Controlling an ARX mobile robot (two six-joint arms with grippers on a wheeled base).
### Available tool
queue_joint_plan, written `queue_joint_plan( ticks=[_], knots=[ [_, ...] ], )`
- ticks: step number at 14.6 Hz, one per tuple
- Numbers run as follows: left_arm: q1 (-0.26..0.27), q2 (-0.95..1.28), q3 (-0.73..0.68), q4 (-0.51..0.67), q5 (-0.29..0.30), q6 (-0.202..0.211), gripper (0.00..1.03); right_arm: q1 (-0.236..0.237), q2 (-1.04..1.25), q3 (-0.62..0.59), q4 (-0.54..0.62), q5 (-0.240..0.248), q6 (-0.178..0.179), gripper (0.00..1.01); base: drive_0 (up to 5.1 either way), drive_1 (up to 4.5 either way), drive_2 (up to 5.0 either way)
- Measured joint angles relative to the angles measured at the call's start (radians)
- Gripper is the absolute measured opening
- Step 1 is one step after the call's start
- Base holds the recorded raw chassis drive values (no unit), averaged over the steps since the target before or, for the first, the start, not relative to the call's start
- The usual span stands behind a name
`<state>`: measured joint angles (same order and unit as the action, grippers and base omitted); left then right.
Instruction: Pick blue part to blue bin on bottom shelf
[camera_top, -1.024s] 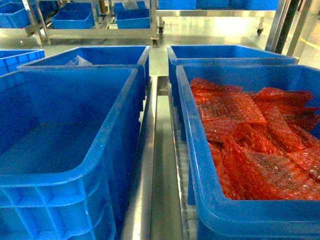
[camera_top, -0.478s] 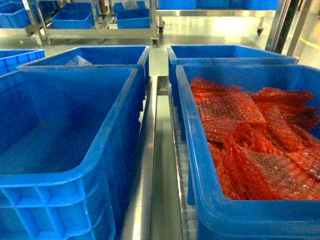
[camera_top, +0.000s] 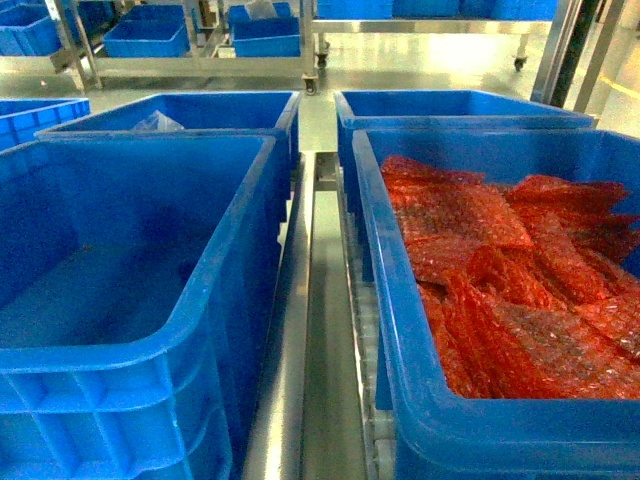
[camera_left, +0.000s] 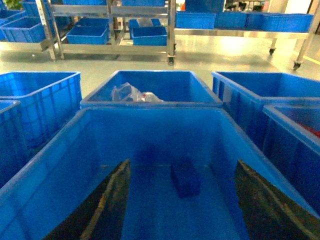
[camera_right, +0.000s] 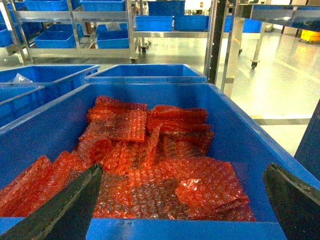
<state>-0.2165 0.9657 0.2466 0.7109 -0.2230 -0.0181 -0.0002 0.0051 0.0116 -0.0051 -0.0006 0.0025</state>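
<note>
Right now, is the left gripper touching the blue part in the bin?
Apart. The left wrist view shows the blue part lying on the bin floor between the open left gripper fingers, blue floor visible around it.

The head camera looks forward and slanting down from close above two near bins, the left bin (camera_top: 130, 250) and the right bin (camera_top: 500, 300) of red bubble wrap (camera_top: 500, 270). The left wrist camera faces forward low over the left bin (camera_left: 150, 135), its end effector (camera_left: 182, 200) fingers framing the bottom edge. The right wrist camera looks likewise over the right bin (camera_right: 150, 92), and both wrist views share the far shelving.
</note>
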Motion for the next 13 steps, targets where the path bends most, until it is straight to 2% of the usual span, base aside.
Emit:
queue_joint_plan(
  ticks=[1, 2, 3, 4, 5, 6, 8, 9, 13],
  knots=[
    [0.065, -0.125, -0.089, -0.033, 0.069, 0.0, 0.22, 0.0, 0.0, 0.0, 0.0, 0.0, 0.0, 0.98, 0.0, 0.0, 0.0],
    [0.089, -0.175, -0.117, -0.059, 0.093, 0.0, 0.06, 0.0, 0.0, 0.0, 0.0, 0.0, 0.0, 0.98, 0.0, 0.0, 0.0],
    [0.105, -0.217, -0.14, -0.084, 0.109, 0.001, 0.02, 0.0, 0.0, 0.0, 0.0, 0.0, 0.0, 0.98, 0.0, 0.0, 0.0],
    [0.119, -0.262, -0.157, -0.108, 0.122, 0.001, 0.02, 0.0, 0.0, 0.0, 0.0, 0.0, 0.0, 0.98, 0.0, 0.0, 0.0],
    [0.15, -0.299, -0.169, -0.132, 0.168, 0.001, 0.02, 0.0, 0.0, 0.0, 0.0, 0.0, 0.0, 0.98, 0.0, 0.0, 0.0],
    [0.215, -0.347, -0.185, -0.166, 0.214, 0.001, 0.02, 0.0, 0.0, 0.0, 0.0, 0.001, 0.0, 0.98, 0.0, 0.0, 0.0],
    [0.214, -0.421, -0.201, -0.22, 0.224, 0.002, 0.02, 0.0, 0.0, 0.0, 0.0, 0.0, 0.0, 0.98, 0.0, 0.0, 0.0],
    [0.214, -0.433, -0.235, -0.174, 0.223, 0.002, 0.02, 0.0, 0.0, 0.0, 0.0, 0.0, 0.0, 0.98, 0.0, 0.0, 0.0],
    [0.214, -0.592, -0.235, -0.338, 0.223, 0.002, 0.02, 0.0, 0.0, 0.0, 0.0, 0.0, 0.0, 0.98, 0.0, 0.0, 0.0]
  ],
)
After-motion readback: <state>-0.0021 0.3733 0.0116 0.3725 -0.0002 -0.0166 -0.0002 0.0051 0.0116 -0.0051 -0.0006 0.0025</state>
